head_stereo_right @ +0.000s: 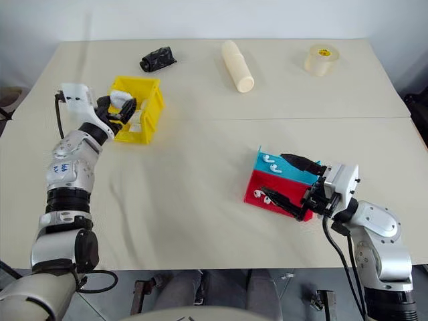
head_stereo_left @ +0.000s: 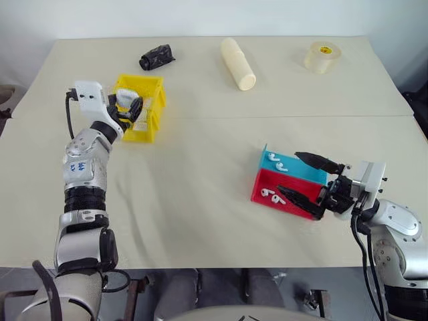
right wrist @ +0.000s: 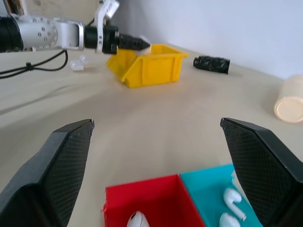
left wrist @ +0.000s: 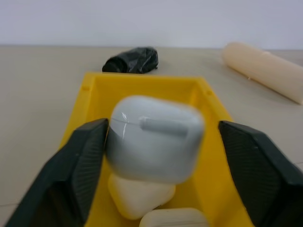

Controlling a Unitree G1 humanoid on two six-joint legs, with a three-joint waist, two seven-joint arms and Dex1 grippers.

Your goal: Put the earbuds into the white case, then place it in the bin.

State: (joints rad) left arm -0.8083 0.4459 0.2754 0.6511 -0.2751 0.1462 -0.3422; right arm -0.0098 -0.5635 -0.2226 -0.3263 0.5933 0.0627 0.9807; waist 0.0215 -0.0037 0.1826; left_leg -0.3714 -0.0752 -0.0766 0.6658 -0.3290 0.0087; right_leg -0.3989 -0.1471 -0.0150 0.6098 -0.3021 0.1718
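My left gripper (head_stereo_left: 130, 107) hangs over the yellow bin (head_stereo_left: 139, 132), fingers spread wide. The white case (left wrist: 154, 137) sits between them, lid shut, against one finger and clear of the other, above two more white cases (left wrist: 142, 198) lying in the bin. My right gripper (head_stereo_left: 289, 172) is open just above the red tray (head_stereo_left: 262, 180) and the blue tray (head_stereo_left: 304, 170). A pair of earbuds (head_stereo_left: 275, 160) lies in the blue tray and another pair of earbuds (head_stereo_left: 271, 194) in the red one.
Along the table's far side lie a crumpled black object (head_stereo_left: 157, 57), a cream cylinder (head_stereo_left: 238, 63) and a roll of clear tape (head_stereo_left: 322, 57). Bare tabletop stretches between the bin and the two trays.
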